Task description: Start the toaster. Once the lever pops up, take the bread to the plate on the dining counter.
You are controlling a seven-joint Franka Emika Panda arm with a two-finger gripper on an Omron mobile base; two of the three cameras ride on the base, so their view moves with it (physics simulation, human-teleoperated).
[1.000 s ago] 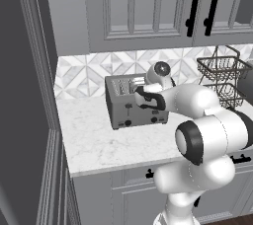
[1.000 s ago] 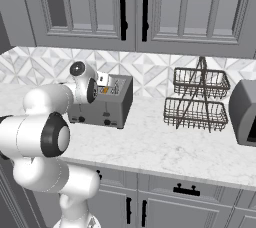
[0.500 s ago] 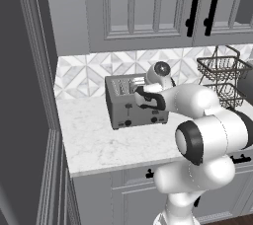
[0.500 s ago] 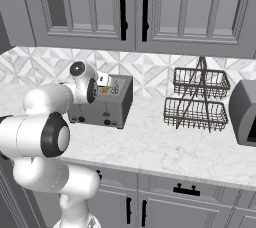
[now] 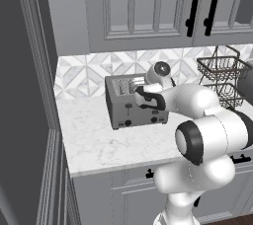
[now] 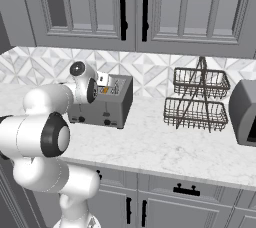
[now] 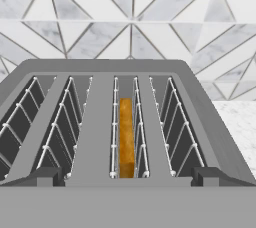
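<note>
Grey metal toaster (image 5: 136, 101) standing on the white marble bench (image 5: 99, 140), backed against the diamond-tiled wall (image 5: 84, 73). Two black levers and two black knobs visible on its front from the left base camera. Four slots seen from above in the hand camera, the toaster (image 7: 127, 122) directly ahead of and just below the fingers (image 7: 127, 176). Golden-orange bread (image 7: 127, 137) standing on edge in the third slot from the left, sunk below the top, in line with the middle of the gap between the two tips. Fingers spread wide, holding nothing: one dark tip (image 7: 42, 176) at the near edge of the left pair of slots, the other near the right edge, both low at the toaster's front rim. From the right base camera, bread (image 6: 104, 90) showing as a small orange patch at the toaster (image 6: 107, 104) top, right beside the hand. Hand hovering over the toaster's top near its front edge, fingers (image 5: 143, 98) close above the slots; actual contact with the metal impossible to tell. Two-tier wire basket (image 6: 197, 99) well off to the right on the same bench (image 6: 165, 147), apart from the toaster. Grey cabinet doors (image 6: 132, 9) with black handles above.
</note>
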